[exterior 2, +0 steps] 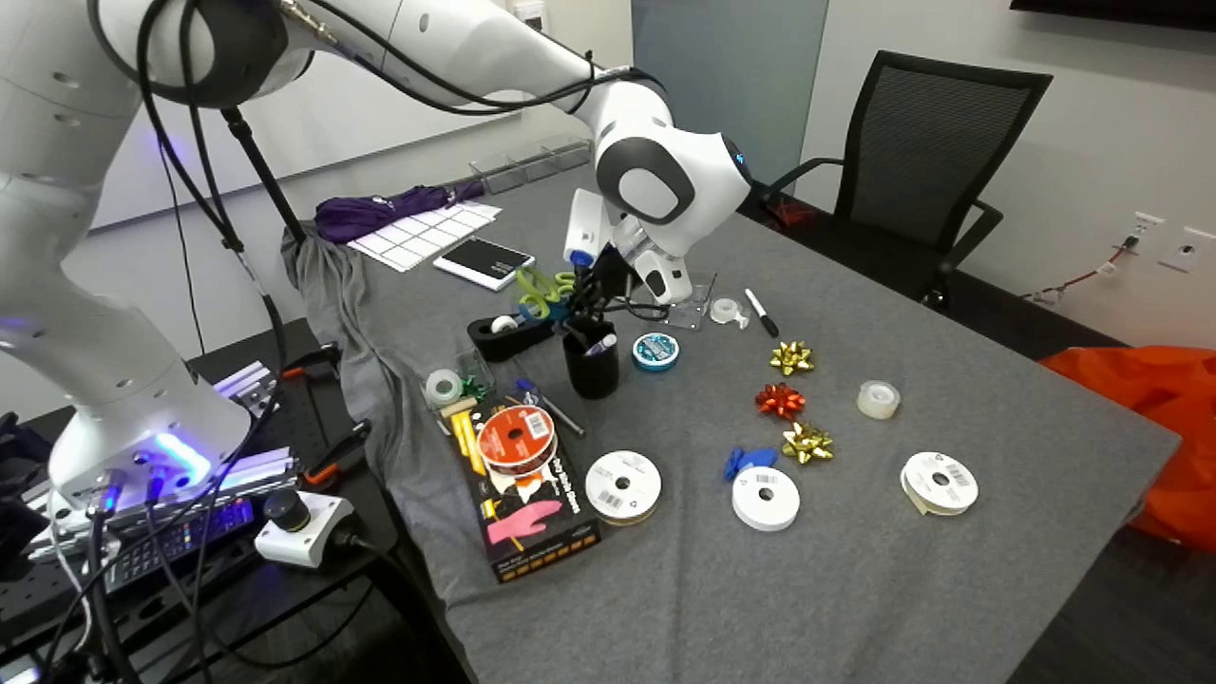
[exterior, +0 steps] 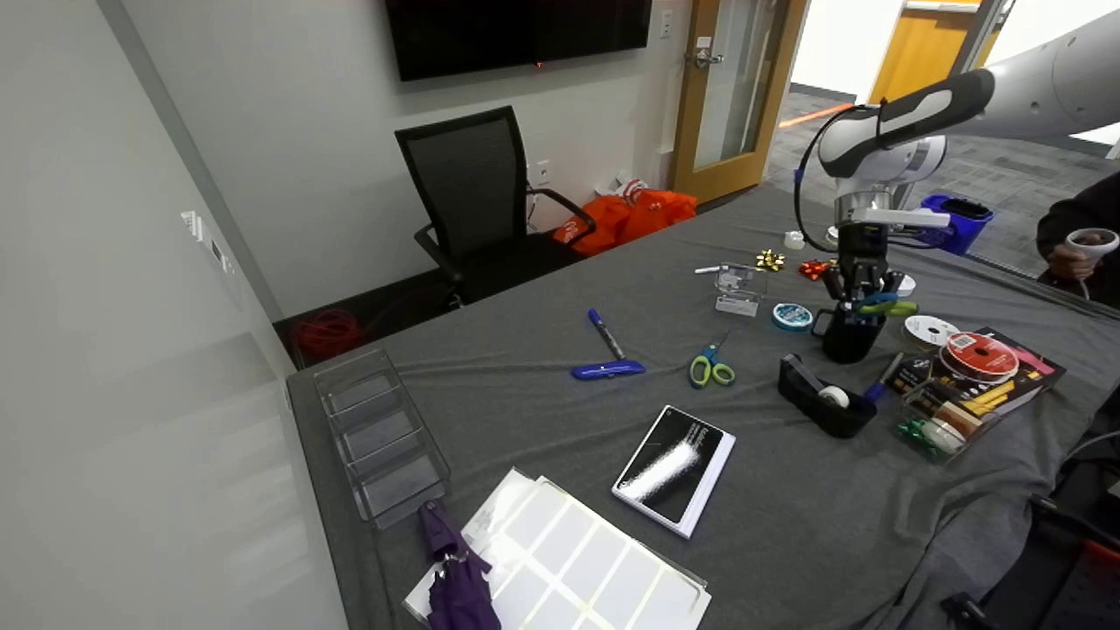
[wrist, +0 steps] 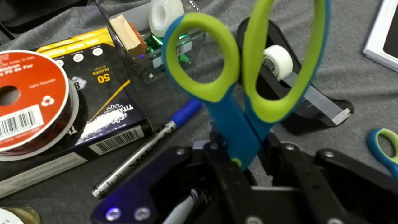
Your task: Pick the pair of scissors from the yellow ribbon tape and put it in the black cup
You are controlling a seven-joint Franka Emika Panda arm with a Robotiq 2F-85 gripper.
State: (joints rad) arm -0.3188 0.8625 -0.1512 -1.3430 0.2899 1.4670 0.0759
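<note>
My gripper (wrist: 241, 141) is shut on the scissors (wrist: 231, 124), gripping the blue part below their yellow-green loops. The loops stick out past the fingers. The blades are hidden behind the fingers. The gripper also shows in both exterior views (exterior: 862, 293) (exterior 2: 583, 306), directly above the black cup (exterior: 847, 339). The held scissors (exterior: 892, 307) (exterior 2: 557, 313) are at the cup's mouth. I cannot tell how far the blades reach inside. The cup (exterior 2: 592, 366) stands upright with pens in it. In the wrist view the gripper hides most of it. A white-topped spool with a yellowish edge (exterior 2: 622, 484) lies nearby.
A black tape dispenser (exterior: 822, 398) and a blue-capped marker (wrist: 149, 149) lie beside the cup. A glove box (exterior 2: 532, 532) carries a red ribbon spool (exterior 2: 516, 435). A second pair of scissors (exterior: 710, 366) lies on the table. A blue round tin (exterior 2: 655, 351) is close by.
</note>
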